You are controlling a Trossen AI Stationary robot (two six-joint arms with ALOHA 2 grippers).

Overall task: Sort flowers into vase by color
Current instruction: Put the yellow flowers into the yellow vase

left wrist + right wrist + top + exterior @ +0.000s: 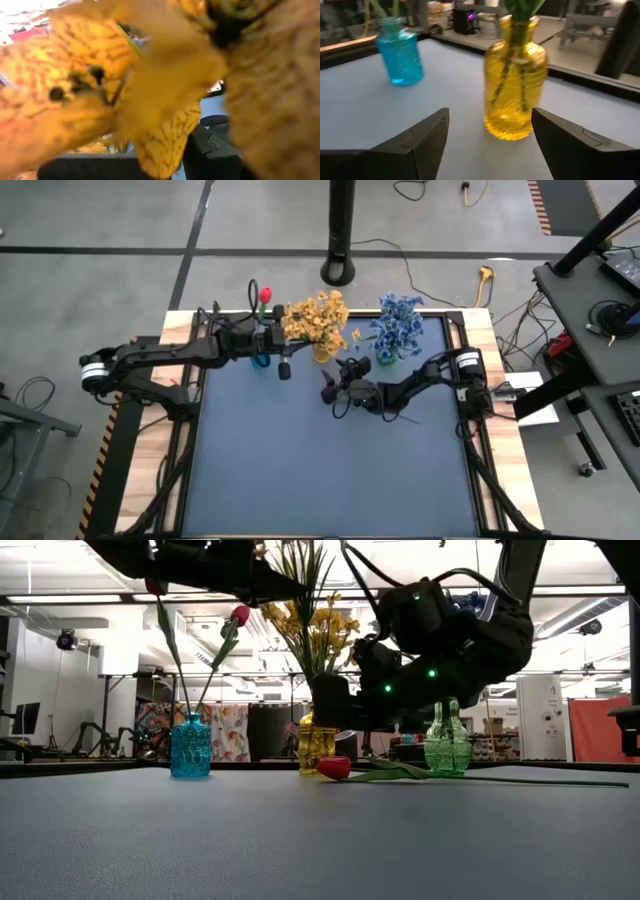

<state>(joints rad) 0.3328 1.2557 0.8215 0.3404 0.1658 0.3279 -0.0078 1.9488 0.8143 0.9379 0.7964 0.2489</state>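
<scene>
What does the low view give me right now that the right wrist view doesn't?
Only the low view shows a red tulip lying on the mat on its long stem, the green vase, and the red bud above the blue vase. Only the right wrist view shows the right gripper open, facing the yellow vase. Both show the yellow vase and blue vase.

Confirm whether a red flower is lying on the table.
Yes: in the low view a red flower lies flat on the table, its stem stretching past the green vase.
</scene>
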